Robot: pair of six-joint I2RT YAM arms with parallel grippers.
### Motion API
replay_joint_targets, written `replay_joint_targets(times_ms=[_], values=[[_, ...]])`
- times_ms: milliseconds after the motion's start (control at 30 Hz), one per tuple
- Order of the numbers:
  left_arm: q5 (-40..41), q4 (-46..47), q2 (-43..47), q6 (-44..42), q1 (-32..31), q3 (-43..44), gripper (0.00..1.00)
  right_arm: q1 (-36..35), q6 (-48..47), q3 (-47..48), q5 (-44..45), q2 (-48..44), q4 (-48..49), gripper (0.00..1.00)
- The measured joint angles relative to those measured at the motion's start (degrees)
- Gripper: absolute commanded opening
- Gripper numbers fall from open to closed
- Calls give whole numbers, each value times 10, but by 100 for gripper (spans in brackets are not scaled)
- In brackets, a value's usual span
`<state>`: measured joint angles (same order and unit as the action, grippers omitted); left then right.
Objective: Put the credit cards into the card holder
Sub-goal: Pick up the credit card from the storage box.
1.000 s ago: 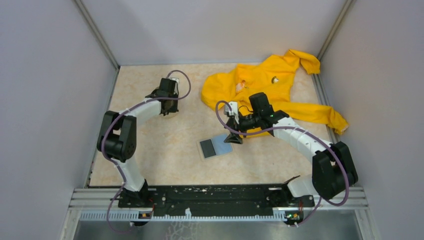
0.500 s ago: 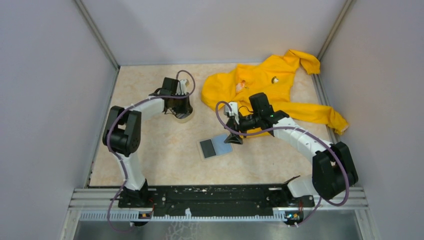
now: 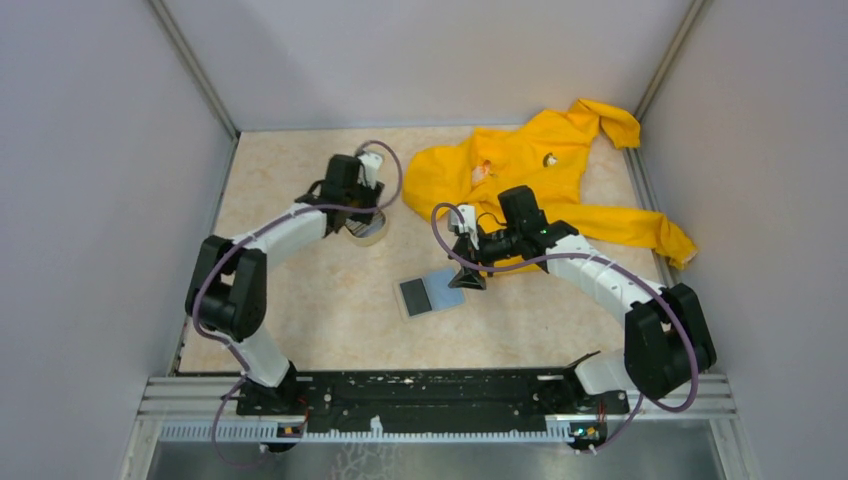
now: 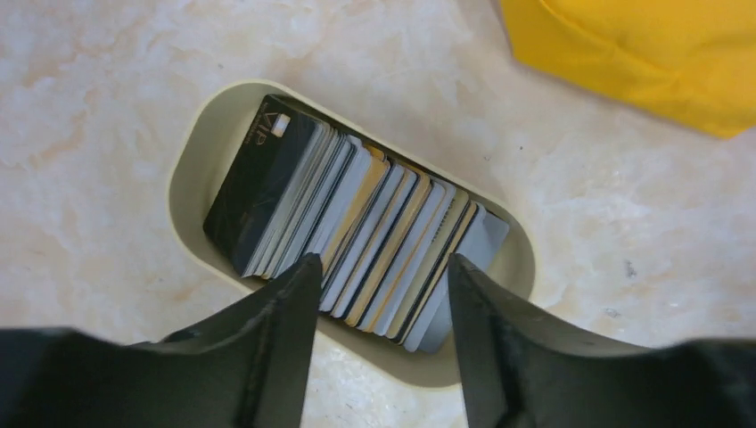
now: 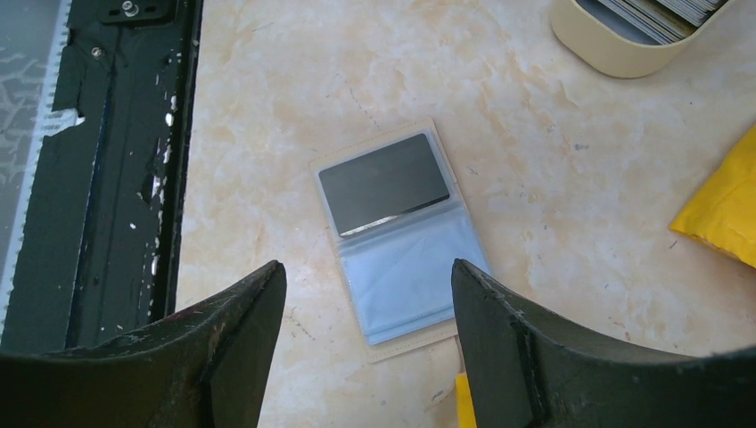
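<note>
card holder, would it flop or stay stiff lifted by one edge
The card holder looks like thin clear sleeves, so it probably bends at its fold. The dark card likely stiffens that half. Flat on the smooth table, it may slide.

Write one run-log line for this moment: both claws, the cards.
left claw: open above beige oval tray of cards | right claw: open above clear plastic card holder | dark grey card: in holder

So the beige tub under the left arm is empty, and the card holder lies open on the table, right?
No: the left wrist view shows the beige tub full of cards on edge. The card holder does lie open on the table.
</note>
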<state>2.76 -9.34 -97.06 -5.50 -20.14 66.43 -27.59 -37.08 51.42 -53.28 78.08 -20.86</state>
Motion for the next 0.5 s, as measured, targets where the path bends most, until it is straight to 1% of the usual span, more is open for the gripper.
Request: replay_joint_targets(times_ms=[67, 100, 200, 333, 500], values=[[76, 30, -16, -71, -34, -24, 71, 0, 0, 0, -1, 0, 0, 68], [97, 38, -20, -91, -62, -33, 71, 0, 0, 0, -2, 0, 0, 68], [161, 69, -33, -162, -110, -58, 68, 0, 0, 0, -4, 0, 0, 68], [197, 92, -40, -213, -114, -59, 63, 0, -2, 0, -5, 0, -1, 68], [215, 105, -46, -241, -108, -59, 59, 0, -4, 0, -6, 1, -1, 68]])
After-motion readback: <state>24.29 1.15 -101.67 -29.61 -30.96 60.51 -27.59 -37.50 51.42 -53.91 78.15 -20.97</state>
